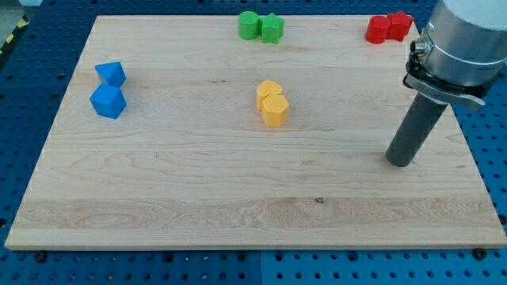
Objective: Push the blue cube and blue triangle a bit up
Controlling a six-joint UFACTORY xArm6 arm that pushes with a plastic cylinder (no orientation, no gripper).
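Two blue blocks sit touching at the view's left on the wooden board [158,182]: a blue block [111,74] above and a blue cube [108,102] just below it; which one is the triangle is hard to tell. My tip [401,163] rests on the board at the view's right, far from both blue blocks, with the rod rising up to the right.
Two yellow blocks [273,104] sit touching in the middle. Two green blocks [261,27] sit at the top edge centre. Two red blocks [389,28] sit at the top right, near the arm's body.
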